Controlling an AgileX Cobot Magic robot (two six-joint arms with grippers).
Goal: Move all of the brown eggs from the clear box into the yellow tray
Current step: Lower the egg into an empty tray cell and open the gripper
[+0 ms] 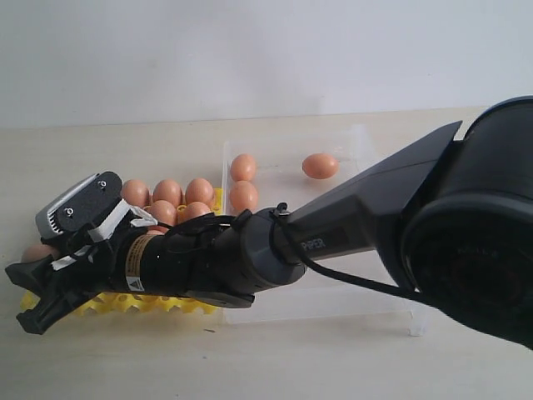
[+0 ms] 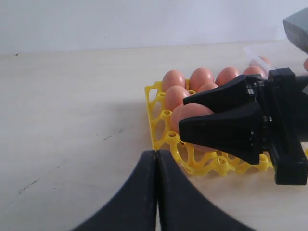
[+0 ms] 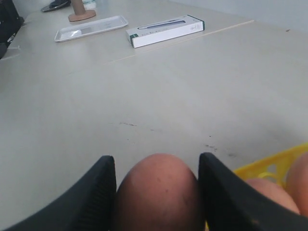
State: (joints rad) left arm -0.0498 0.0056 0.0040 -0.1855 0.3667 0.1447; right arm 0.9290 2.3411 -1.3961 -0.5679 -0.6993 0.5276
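Observation:
My right gripper (image 1: 29, 298) reaches across to the left end of the yellow tray (image 1: 150, 304) and is shut on a brown egg (image 3: 156, 192). The left wrist view shows this egg (image 2: 195, 113) just above the tray's near cups. Several brown eggs (image 1: 167, 193) sit in the tray's far rows. Three more eggs (image 1: 243, 167) lie in the clear box (image 1: 366, 142), partly hidden by the right arm. Beside the tray's corner (image 2: 159, 103), well above the table, my left gripper (image 2: 156, 154) is shut with nothing in it.
Far across the table in the right wrist view lie a long white carton (image 3: 166, 30), a flat white tray (image 3: 91, 26) and a small brown stand (image 3: 81, 12). The right arm spans the box and tray.

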